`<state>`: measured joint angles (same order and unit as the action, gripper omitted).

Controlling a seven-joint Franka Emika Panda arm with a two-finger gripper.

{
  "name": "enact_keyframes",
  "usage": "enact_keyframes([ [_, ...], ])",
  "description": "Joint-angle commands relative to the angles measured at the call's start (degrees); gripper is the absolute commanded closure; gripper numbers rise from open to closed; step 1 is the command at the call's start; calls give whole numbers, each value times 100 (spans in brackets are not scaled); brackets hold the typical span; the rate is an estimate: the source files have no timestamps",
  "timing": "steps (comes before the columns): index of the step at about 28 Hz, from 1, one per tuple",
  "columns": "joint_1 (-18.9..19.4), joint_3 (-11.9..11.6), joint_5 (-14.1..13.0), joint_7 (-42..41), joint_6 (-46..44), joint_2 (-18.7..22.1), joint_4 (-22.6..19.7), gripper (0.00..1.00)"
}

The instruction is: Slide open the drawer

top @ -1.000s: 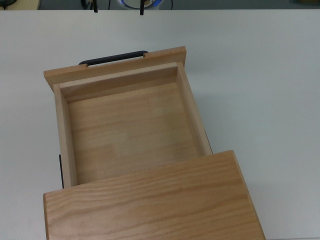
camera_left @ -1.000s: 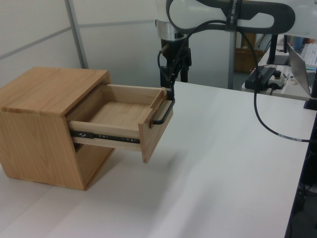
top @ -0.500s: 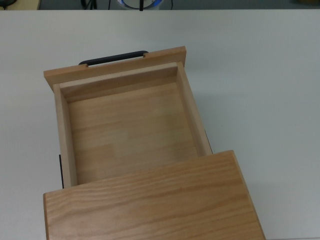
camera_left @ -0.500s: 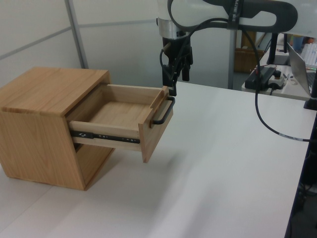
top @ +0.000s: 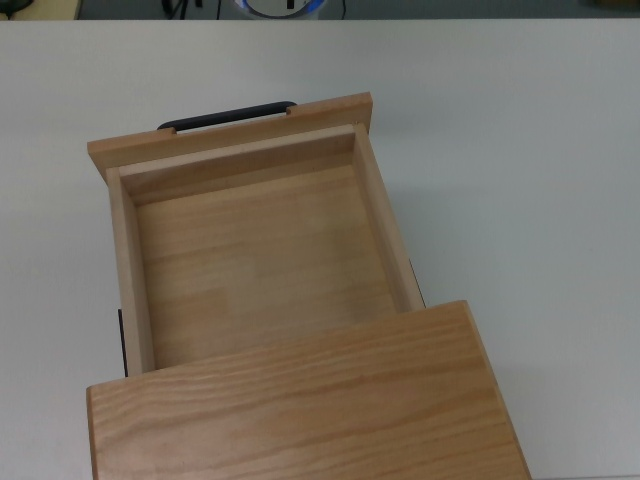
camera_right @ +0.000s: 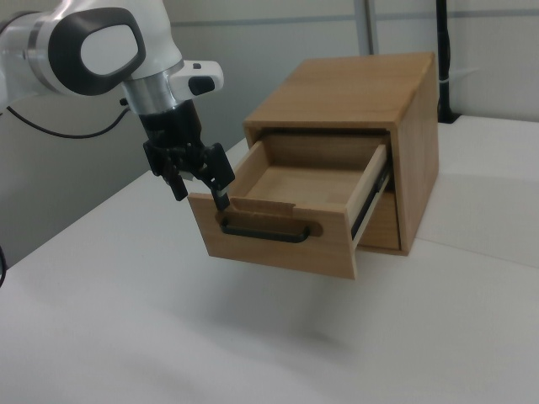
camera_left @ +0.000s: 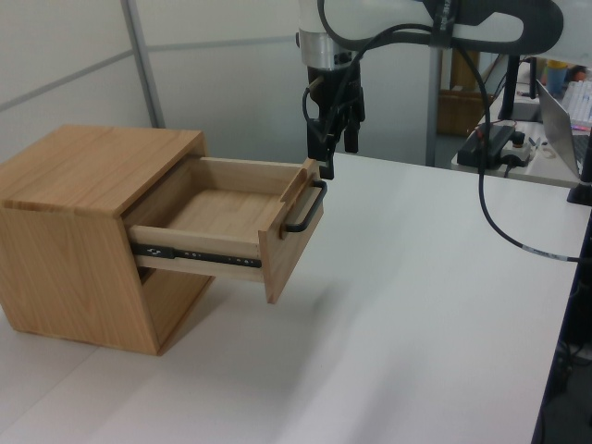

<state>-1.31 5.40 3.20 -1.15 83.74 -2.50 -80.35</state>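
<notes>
White table (camera_left: 435, 305) underneath, with the drawer (camera_right: 286, 202) pulled well out of its cabinet (camera_left: 65, 231), tray bare, black bar handle (camera_right: 265, 231) on the front panel. Gripper (camera_right: 200, 187) poised just above the handle's end, fingers parted, gripping nothing; no readable writing anywhere

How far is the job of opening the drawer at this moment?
Done: the drawer stands well out of the cabinet, its empty inside open to the top view and its side rail bare in the left view. In hand: nothing; the tool is open, above and off the black handle. Left: apparently only moving the arm away, unless a fuller pull is wanted.
</notes>
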Motion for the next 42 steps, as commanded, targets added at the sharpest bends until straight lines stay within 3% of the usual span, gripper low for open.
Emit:
enact_keyframes([
  [1, 8, -56, -126, -148, -165, 48, 37, 0],
  [27, -1, -65, -21, -87, -323, 56, 37, 0],
  [42, -62, -390, -82, -69, -385, 65, 37, 0],
])
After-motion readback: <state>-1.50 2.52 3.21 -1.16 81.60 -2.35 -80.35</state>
